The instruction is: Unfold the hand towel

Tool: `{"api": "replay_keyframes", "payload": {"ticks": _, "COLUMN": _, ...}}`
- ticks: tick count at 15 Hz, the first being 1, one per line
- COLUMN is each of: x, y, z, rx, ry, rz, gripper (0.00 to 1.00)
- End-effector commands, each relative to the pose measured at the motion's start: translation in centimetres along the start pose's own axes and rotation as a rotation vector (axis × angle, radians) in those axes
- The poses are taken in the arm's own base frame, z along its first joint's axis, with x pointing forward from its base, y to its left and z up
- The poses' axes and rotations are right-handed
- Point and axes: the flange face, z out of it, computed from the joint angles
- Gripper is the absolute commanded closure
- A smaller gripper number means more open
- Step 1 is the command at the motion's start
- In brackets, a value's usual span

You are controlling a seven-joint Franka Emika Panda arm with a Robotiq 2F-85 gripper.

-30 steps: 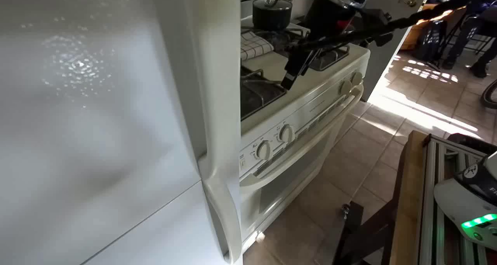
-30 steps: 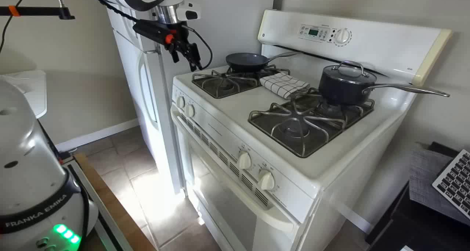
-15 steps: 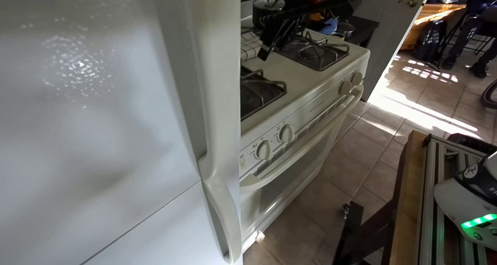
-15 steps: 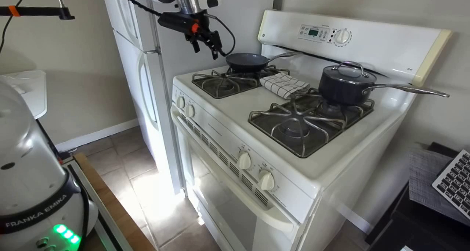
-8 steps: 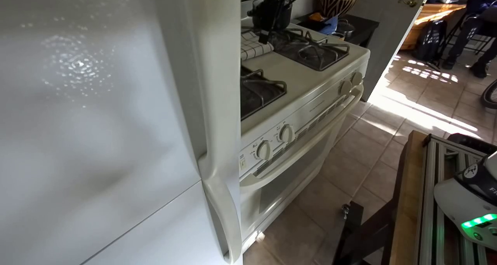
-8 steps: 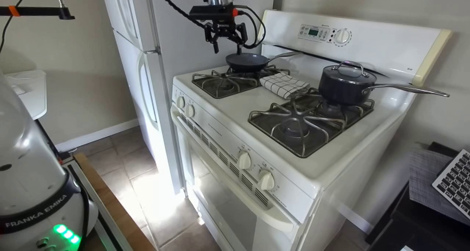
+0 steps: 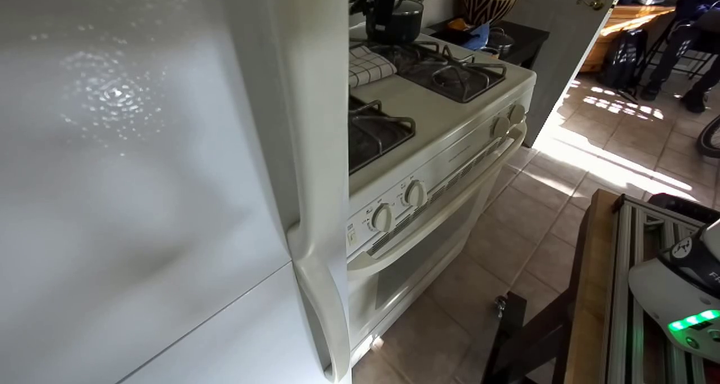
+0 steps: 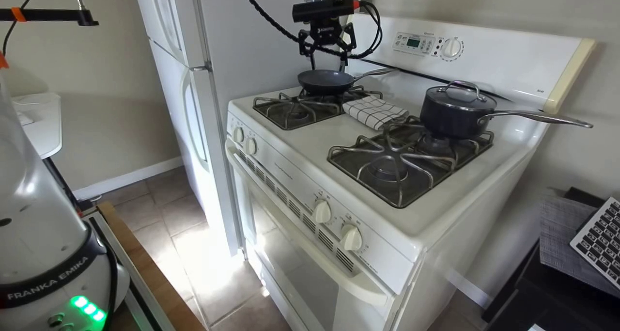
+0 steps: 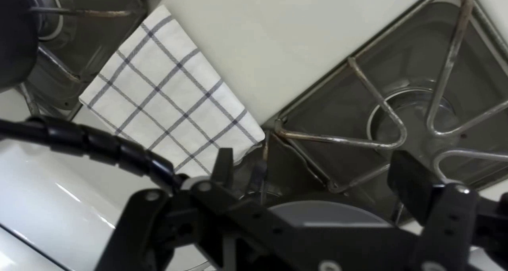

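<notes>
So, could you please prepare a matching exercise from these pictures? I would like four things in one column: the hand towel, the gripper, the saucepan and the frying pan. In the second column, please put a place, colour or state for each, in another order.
Things:
1. hand towel
2. gripper
3. saucepan
4. frying pan

Descriptions:
a. covered with a lid
b. folded, white with dark check lines
c. uncovered, on the fridge side of the stove
d. open, holding nothing

Right pairs: 1-b, 2-d, 3-a, 4-c
</notes>
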Motion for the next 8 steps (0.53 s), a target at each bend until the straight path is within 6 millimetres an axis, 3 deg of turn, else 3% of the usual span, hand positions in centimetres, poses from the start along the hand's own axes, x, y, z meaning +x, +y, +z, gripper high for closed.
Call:
{"api": "replay_keyframes", "payload": {"ticks": 1, "x": 0.1, "y": 0.0, "z": 0.0, "rx": 0.001, "ry": -0.002, "rz": -0.002, "gripper": 0.00}}
{"api": "replay_keyframes", "payload": {"ticks": 5, "x": 0.2, "y": 0.0, "z": 0.0, "rx": 0.000, "ry": -0.001, "rz": -0.004, "gripper": 0.00}}
{"api": "replay_keyframes", "payload": {"ticks": 8, "x": 1.6, "y": 2.6, "z": 1.0, "rx": -0.022, "ry": 0.002, "rz": 0.022, "gripper": 0.00}}
